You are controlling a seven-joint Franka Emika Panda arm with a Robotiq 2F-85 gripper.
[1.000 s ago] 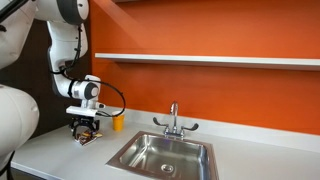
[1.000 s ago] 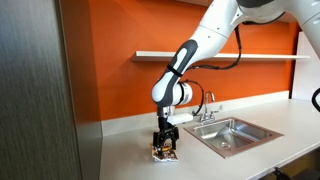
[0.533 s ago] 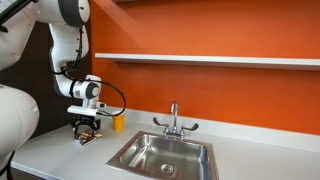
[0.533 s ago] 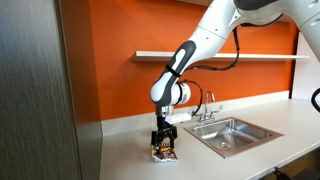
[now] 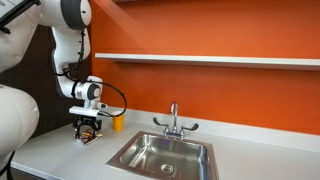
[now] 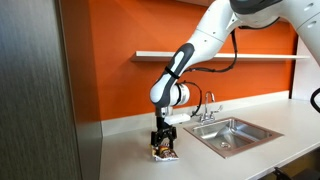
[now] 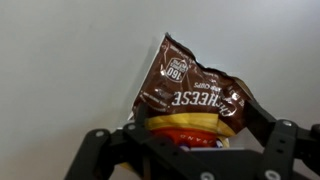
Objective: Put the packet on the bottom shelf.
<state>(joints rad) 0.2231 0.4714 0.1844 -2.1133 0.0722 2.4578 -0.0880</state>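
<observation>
The packet [image 7: 195, 95] is dark brown with yellow-orange print and lies crumpled on the white counter. In the wrist view it sits between my two black fingers. My gripper [image 7: 200, 118] is only starting to close on it, low at the counter. In both exterior views the gripper [image 5: 87, 128] [image 6: 163, 145] points straight down with the packet [image 5: 88, 137] [image 6: 164, 154] under it at counter level. The bottom shelf [image 5: 210, 60] [image 6: 220, 55] is a long white board on the orange wall, well above the gripper.
A small orange-yellow cup [image 5: 118, 123] stands just beside the gripper by the wall. A steel sink [image 5: 165, 155] [image 6: 232, 135] with a faucet [image 5: 174, 118] is set in the counter beyond it. A dark cabinet side [image 6: 40, 100] stands close by.
The gripper and packet stay in the same spot on the counter. Only the upper arm has shifted slightly.
</observation>
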